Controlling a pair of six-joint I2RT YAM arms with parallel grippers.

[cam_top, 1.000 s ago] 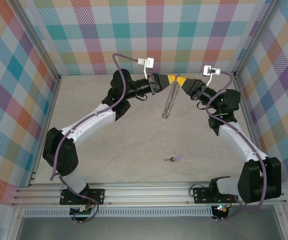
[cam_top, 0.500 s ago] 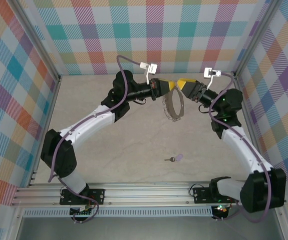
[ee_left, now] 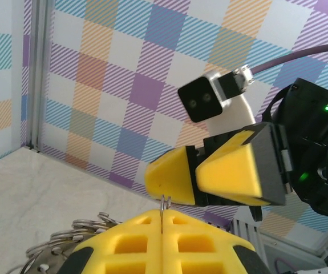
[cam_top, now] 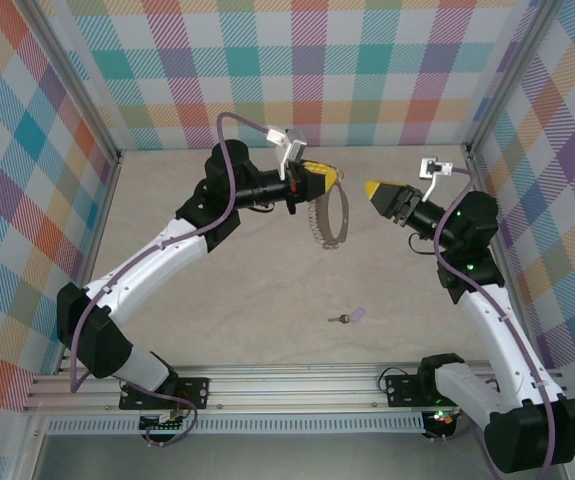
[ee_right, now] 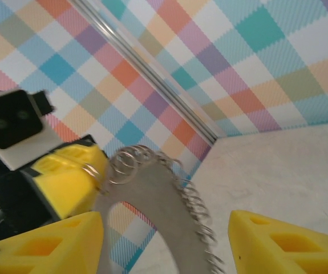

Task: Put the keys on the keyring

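- Left gripper [ee_left: 162,216]: the left wrist view shows its jaws pressed together, pinching the keyring [ee_right: 146,205] wire.
- Right gripper [ee_right: 165,228]: its own camera shows the jaws apart.
- The top view shows the ring held in the air, and the key [cam_top: 348,316] lying near the desk's front edge.

keyring [ee_right: 152,217]: flat dull grey metal band, edged with small silver wire rings
key [cam_top: 348,316]: matt lilac head, dull metal blade
right tool [cam_top: 372,187]: matt yellow foam-like pads
table [cam_top: 247,270]: smooth pale marbled surface
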